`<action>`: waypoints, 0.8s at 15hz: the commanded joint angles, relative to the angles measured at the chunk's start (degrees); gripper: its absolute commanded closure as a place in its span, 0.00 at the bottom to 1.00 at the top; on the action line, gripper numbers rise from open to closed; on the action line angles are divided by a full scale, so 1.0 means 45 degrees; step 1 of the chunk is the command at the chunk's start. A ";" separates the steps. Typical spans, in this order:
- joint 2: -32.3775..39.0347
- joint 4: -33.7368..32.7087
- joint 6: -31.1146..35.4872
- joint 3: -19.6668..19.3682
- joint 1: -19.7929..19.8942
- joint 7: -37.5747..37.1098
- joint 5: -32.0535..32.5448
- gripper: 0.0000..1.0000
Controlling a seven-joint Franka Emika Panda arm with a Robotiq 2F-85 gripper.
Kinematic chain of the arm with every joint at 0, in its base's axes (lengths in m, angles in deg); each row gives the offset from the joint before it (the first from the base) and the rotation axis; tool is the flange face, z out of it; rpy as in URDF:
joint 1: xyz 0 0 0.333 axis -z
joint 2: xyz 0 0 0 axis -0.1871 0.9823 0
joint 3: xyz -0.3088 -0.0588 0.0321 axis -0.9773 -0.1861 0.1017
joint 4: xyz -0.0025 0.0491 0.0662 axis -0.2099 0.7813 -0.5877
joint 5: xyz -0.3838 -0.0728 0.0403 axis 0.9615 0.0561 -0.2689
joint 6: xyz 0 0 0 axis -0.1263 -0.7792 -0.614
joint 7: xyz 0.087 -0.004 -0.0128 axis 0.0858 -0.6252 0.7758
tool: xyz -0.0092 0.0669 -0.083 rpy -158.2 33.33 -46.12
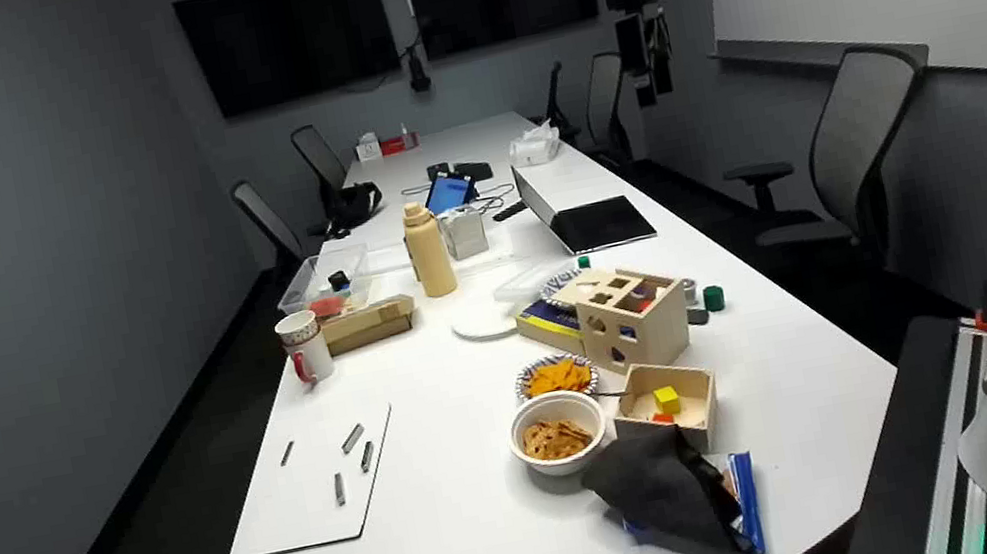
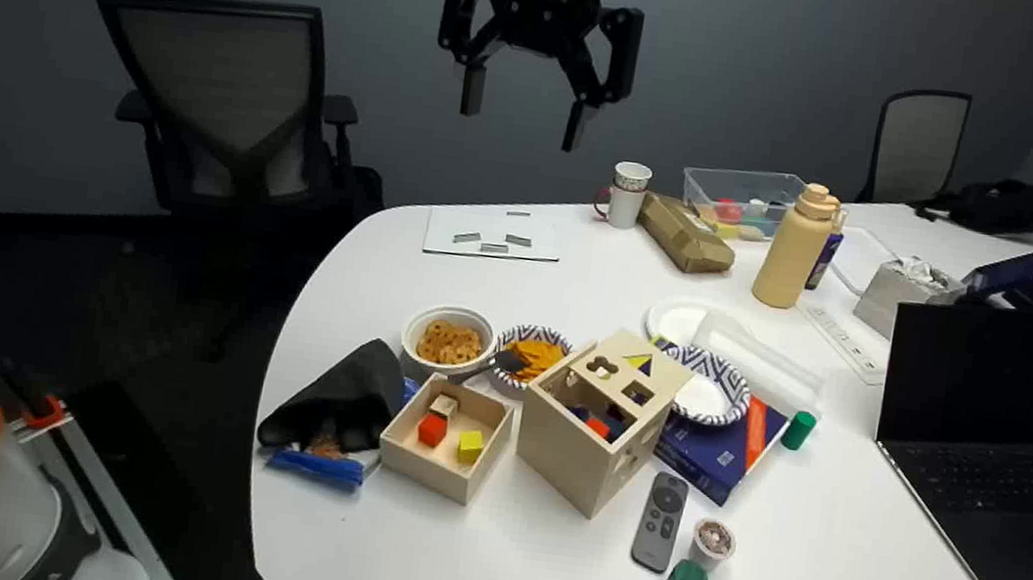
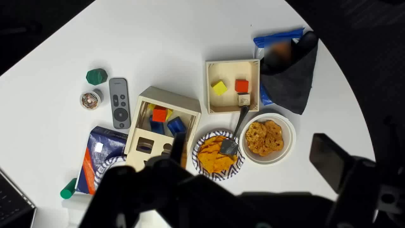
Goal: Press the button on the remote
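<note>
Gripper [image 2: 524, 112] hangs high, jaws apart, empty. Wrist view: remote [image 3: 120, 103] lies at ten o'clock from the wooden sorter [image 3: 174, 100], buttons [image 3: 120, 114] upward, presumably for pressing from above.

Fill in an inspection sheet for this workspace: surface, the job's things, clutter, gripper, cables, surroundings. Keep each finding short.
Surface: white table, rounded end.
Job's things: remote lies face up on the table, buttons showing, nothing seen on top of it.
Clutter: wooden shape sorter, green faceted block and small round cup beside the remote; laptop farther off.
Gripper: raised above the table, jaws open, holding nothing.
Cables: bunched by the tablet; none seen at the remote.
Surroundings: office chairs beside the table, wall screens beyond it in an exterior view.
</note>
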 commanded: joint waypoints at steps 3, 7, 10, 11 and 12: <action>0.0368 -0.0127 0.0289 0.0008 0.0123 -0.0114 -0.0233 0.00; 0.2057 -0.0118 0.2350 -0.0552 0.0803 -0.0930 -0.0346 0.00; 0.3657 -0.0186 0.4497 -0.1023 0.1622 -0.1404 -0.0152 0.00; 0.4219 -0.0293 0.5057 -0.1183 0.1858 -0.1372 -0.0271 0.00; 0.4918 -0.0448 0.5728 -0.1383 0.2104 -0.1188 -0.0503 0.00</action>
